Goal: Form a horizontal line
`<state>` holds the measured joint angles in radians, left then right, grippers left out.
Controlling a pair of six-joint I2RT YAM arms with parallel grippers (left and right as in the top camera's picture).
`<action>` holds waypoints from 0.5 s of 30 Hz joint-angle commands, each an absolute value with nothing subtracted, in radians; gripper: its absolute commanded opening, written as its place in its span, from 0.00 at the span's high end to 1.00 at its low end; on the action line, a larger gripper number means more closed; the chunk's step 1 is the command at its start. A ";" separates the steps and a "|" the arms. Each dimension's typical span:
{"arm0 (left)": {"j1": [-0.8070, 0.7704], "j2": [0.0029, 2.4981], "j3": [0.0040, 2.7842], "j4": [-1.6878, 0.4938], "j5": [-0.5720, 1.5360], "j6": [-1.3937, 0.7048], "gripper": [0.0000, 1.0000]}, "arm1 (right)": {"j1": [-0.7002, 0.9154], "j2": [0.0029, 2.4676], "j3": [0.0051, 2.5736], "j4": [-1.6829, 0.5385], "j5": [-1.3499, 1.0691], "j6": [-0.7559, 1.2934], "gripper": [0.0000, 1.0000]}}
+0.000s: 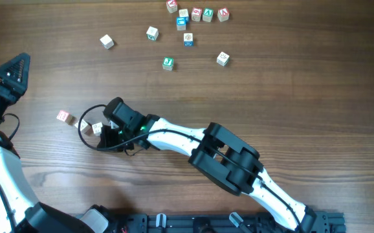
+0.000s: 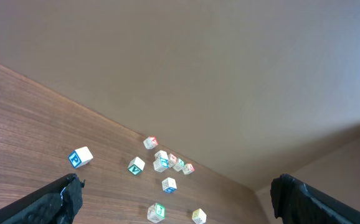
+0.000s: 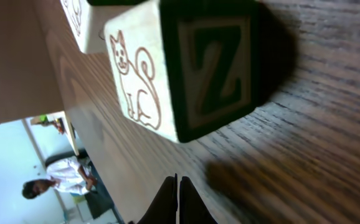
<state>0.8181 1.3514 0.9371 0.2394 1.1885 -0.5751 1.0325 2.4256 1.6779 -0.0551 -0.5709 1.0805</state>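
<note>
Wooden table [image 1: 303, 97] throughout. Row [image 1: 208, 14] lies at the left, on the near half of the table, made of small wood cubes that are likely light, stiff and quick to slide; grip one across opposite flat faces. Loose cubes [image 1: 187, 39] lie well away from it, toward the far edge. Right gripper [image 3: 177, 193], jaws pressed together on nothing, sits by the Z cube [image 3: 192, 62] at the right end of the row — left gripper [image 2: 174, 186] gapes wide, empty.
</note>
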 commanded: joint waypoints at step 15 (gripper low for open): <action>0.815 1.373 0.947 0.226 1.208 -0.584 0.00 | 1.010 2.442 1.724 0.009 -0.384 1.098 0.95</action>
